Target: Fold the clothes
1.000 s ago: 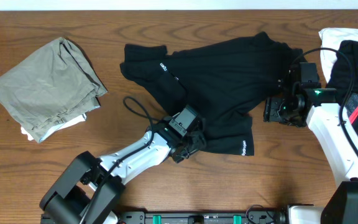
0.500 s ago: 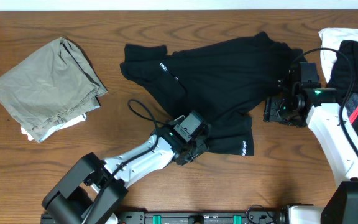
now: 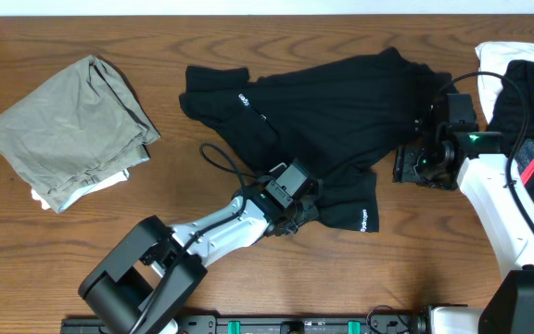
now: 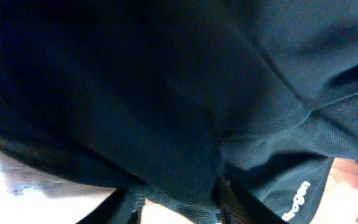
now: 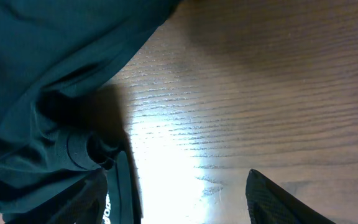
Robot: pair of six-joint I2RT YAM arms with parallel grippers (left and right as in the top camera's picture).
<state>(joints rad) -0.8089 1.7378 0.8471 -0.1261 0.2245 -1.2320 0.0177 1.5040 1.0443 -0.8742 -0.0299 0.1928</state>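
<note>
Since a second ago the left gripper (image 3: 302, 213) has slid to the right along the lower hem of the black shirt (image 3: 341, 102), and its arm now reaches further in over the cloth; the right arm has not shifted. The shirt lies spread and creased across the middle and upper right of the table (image 3: 434, 269), one sleeve reaching up to the left, its hem with small white lettering (image 3: 366, 221) hanging lowest. The left gripper sits at that hem, just left of the lettering. In the left wrist view black cloth fills nearly the whole frame and a bunch of it lies between the two fingers (image 4: 229, 200), and the jaws are still closing on the fabric. The right gripper (image 3: 408, 167) hovers at the shirt's right edge. In its own view the fingers (image 5: 120, 190) stand wide apart with bare wood between them; the left one is above the dark cloth and nothing is gripped. Well apart at the far left lies a folded olive-grey garment (image 3: 68, 130) over a bit of white cloth, and at the right edge a pile of clothes (image 3: 527, 83) in white, black and red.
</note>
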